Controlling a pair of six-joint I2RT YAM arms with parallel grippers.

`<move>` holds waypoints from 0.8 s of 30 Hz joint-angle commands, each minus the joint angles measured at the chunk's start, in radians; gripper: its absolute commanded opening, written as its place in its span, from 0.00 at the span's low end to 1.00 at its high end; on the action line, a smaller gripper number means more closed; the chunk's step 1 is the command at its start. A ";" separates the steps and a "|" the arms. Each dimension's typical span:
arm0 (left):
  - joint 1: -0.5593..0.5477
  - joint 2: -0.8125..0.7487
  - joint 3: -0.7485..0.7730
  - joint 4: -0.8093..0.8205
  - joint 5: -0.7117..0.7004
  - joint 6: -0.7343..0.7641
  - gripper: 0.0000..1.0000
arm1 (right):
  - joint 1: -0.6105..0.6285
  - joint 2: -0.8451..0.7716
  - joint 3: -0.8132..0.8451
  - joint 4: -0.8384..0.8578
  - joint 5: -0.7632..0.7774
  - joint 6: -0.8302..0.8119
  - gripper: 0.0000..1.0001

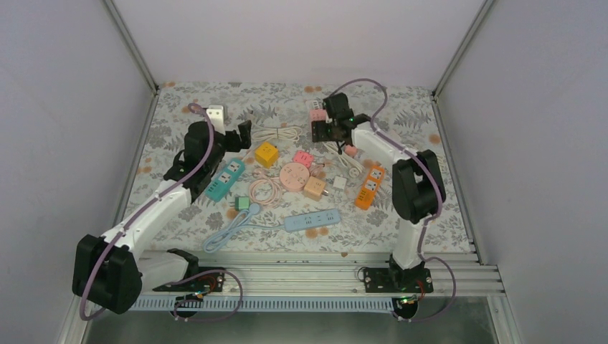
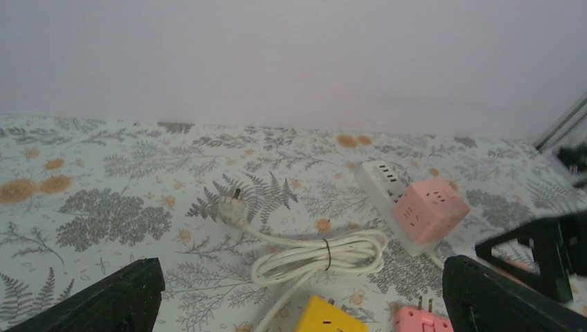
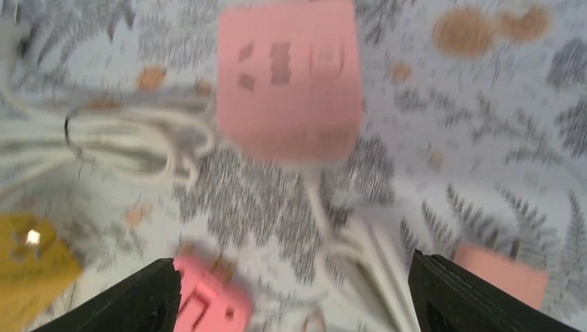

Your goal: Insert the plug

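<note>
Hovering above the pink cube adapter (image 3: 289, 79), my right gripper (image 3: 291, 263) is spread wide with nothing between its fingers. The cube appears seated on the white power strip (image 2: 384, 181) at the far side of the table (image 1: 452, 215). My left gripper (image 2: 302, 266) gapes empty near the coiled white cord (image 2: 325, 252). I judge it best to rise straight up, so no finger knocks the cube askew.

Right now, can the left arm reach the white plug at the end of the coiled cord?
Probably yes. The left hand is open and faces the white plug, which lies in the open ahead of it; nothing stands between them.
</note>
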 commanded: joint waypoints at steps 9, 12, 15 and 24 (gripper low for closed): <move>0.005 -0.071 -0.033 0.062 0.105 -0.029 1.00 | 0.176 -0.306 -0.401 0.000 -0.105 0.006 0.97; 0.006 -0.069 -0.026 0.053 0.124 -0.033 1.00 | 0.212 -0.339 -0.463 -0.006 -0.076 0.046 0.98; 0.005 -0.071 -0.027 0.055 0.143 -0.033 1.00 | 0.242 -0.337 -0.492 -0.010 -0.062 0.057 0.98; 0.006 -0.077 -0.030 0.046 0.160 -0.033 1.00 | 0.309 -0.273 -0.477 -0.065 -0.103 -0.019 0.85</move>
